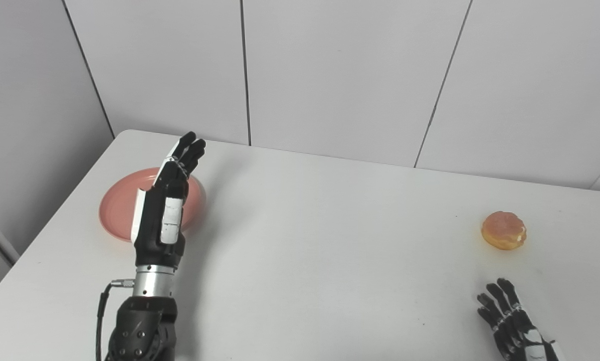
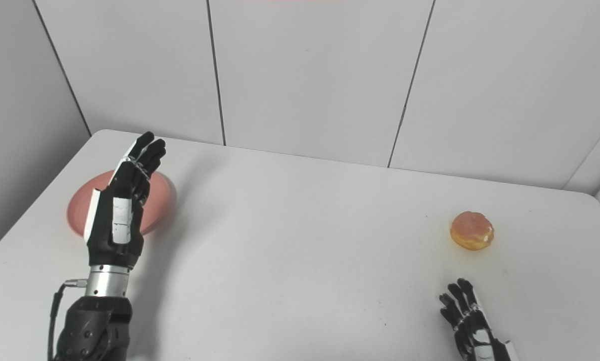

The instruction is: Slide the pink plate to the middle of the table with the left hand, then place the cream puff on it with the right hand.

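A: Quick pass. Pink plate (image 1: pixel 119 210)?

B: On the white table (image 1: pixel 330 240), near its far left corner, close to the left edge. The middle and right part of the plate is hidden behind the left hand (image 1: pixel 162 210), so only the left portion and a sliver on the right show.

A: Left hand state?

B: Fingers straight and together, pointing toward the far edge, back of the hand to the camera. Released, holding nothing. Whether it touches the plate or floats over it, cannot tell; the palm side is out of sight.

A: Thumb?

B: Hard to make out, mostly hidden behind the hand body.

A: Cream puff (image 2: pixel 472 230)?

B: Near the right edge of the table, closer to the far edge than to the near edge, sitting bare on the surface. Well apart from the plate. Glazed top, pale cream line along its lower side.

A: Right hand (image 2: pixel 472 326)?

B: At the near edge on the right, just short of the puff, not touching it. Cut off by the bottom of both views, only fingers and part of the back show. Fingers spread slightly, extended, nothing in them.

A: Table's near right corner?

B: Out of view in both.
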`<state>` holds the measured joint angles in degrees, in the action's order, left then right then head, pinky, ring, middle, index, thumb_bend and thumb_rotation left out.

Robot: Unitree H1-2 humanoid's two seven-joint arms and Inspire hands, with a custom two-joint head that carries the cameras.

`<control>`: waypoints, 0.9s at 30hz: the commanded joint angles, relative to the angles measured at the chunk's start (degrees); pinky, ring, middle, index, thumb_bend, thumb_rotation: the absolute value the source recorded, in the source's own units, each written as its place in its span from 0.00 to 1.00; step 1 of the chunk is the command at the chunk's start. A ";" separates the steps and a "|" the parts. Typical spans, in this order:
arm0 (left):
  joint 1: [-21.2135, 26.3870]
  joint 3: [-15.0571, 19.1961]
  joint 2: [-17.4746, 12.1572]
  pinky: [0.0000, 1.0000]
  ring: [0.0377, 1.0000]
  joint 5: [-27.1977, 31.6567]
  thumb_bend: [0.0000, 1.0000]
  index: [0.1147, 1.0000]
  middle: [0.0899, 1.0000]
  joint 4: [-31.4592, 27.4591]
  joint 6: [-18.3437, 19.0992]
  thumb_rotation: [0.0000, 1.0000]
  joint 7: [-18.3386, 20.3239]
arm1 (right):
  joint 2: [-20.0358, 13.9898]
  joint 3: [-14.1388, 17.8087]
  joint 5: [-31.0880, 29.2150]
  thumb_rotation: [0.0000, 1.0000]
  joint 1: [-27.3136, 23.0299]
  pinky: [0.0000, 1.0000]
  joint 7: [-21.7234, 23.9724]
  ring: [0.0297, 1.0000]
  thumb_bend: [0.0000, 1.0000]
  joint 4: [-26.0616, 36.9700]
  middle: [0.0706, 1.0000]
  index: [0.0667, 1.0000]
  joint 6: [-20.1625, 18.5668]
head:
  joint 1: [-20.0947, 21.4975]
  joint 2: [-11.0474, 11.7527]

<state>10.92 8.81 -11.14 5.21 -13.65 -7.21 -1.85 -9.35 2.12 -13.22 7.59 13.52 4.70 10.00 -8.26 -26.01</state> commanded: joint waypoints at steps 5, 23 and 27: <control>6.90 2.29 -7.78 0.91 0.85 1.49 0.96 0.80 0.82 0.46 1.79 0.91 3.25 | -0.09 -0.37 0.00 1.00 1.04 0.94 0.60 0.93 0.88 -0.49 0.95 0.97 1.31 | 0.12 -0.30; 18.28 10.86 -17.56 0.95 0.89 2.71 1.00 0.82 0.86 25.64 -3.38 0.89 3.29 | -0.21 -0.43 -0.24 1.00 1.03 0.94 0.72 0.94 0.87 -0.47 0.95 0.98 1.00 | -0.07 -0.29; 18.75 11.30 -18.55 0.92 0.89 2.67 1.00 0.82 0.87 28.90 -4.43 0.91 3.20 | -0.32 -0.38 -0.25 1.00 1.10 0.94 0.77 0.94 0.86 -0.43 0.95 0.98 1.11 | -0.29 -0.85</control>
<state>27.13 19.57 -27.59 7.61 15.79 -8.86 1.39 -9.37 1.91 -13.22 7.68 13.65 4.87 10.00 -8.35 -26.46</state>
